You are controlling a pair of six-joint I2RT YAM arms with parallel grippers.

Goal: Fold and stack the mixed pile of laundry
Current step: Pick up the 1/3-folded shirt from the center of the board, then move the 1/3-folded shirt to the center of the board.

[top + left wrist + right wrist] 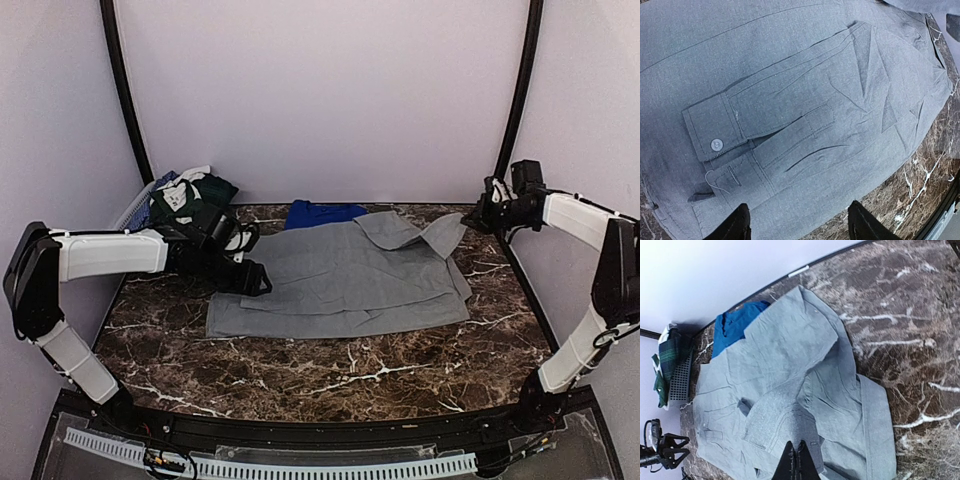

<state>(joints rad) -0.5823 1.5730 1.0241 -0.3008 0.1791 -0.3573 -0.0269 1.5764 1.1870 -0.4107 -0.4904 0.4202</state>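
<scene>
A light-grey collared shirt (350, 285) lies spread across the middle of the marble table (330, 375). A royal-blue T-shirt (322, 212) peeks out behind it. Dark-green and patterned pieces (195, 200) are heaped at the back left. My left gripper (258, 282) hovers open and empty over the shirt's left edge; in the left wrist view its fingers (735, 225) straddle fabric near a buttoned cuff (715, 131). My right gripper (488, 212) is shut on a fold of the grey shirt (785, 410) and holds it raised at the back right, as the right wrist view (796, 460) shows.
A grey mesh basket (135, 208) stands at the back left under the dark-green pieces; it also shows in the right wrist view (682, 377). Black frame poles (125, 90) rise at both back corners. Bare marble runs along the front of the table.
</scene>
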